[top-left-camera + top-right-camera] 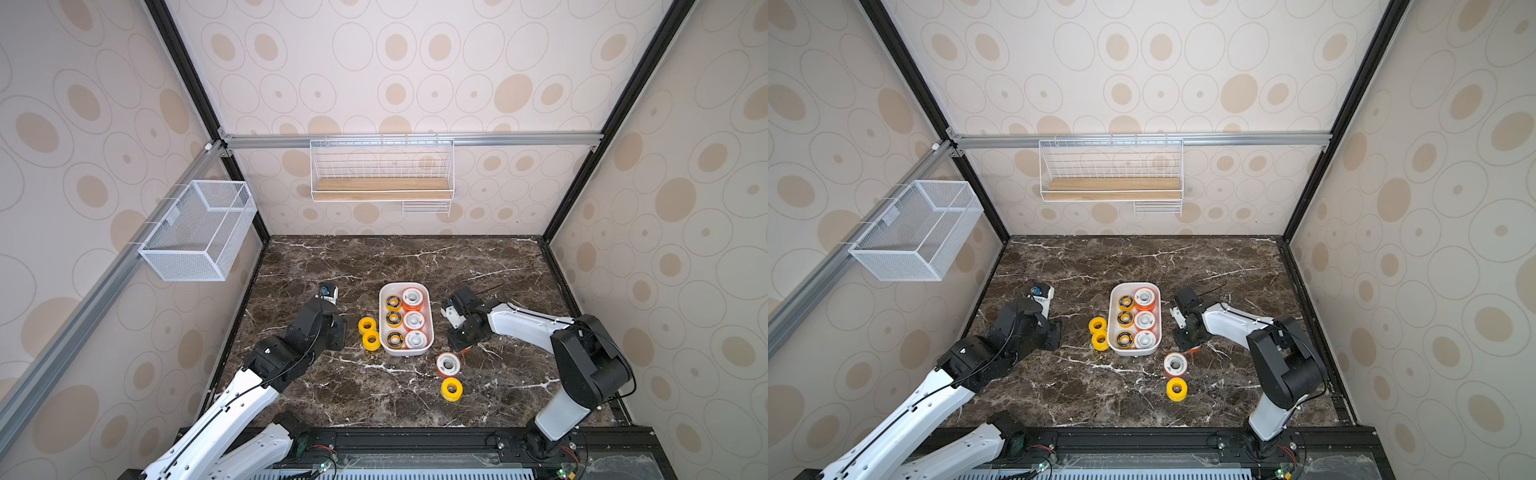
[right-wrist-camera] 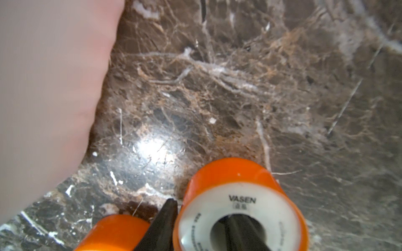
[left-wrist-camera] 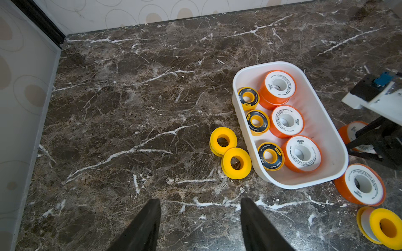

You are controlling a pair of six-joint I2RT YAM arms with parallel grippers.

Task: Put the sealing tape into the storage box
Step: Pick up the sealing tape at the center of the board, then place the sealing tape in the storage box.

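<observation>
The white storage box [image 1: 430, 332] holds three orange-rimmed white spools and three black-ringed yellow spools of sealing tape. Left of it lie two plain yellow spools [image 1: 369, 332]. In front of it on the right rest an orange-rimmed spool [image 1: 448, 364] and a yellow one [image 1: 451, 388]. My right gripper [image 2: 204, 209] is down at the box's right side. One finger is in the centre hole of an orange-rimmed spool [image 2: 239, 191] and the other is against its rim. A second orange spool [image 2: 117, 230] sits beside it. My left gripper [image 3: 200, 204] hovers open and empty, left of the yellow pair [image 3: 230, 152].
The box's white wall [image 2: 43, 87] rises close beside the right gripper. A white wire-mesh basket [image 1: 199, 232] hangs on the left wall. A wire shelf with a wooden base [image 1: 381, 185] hangs on the back wall. Both arms reach in from the front edge.
</observation>
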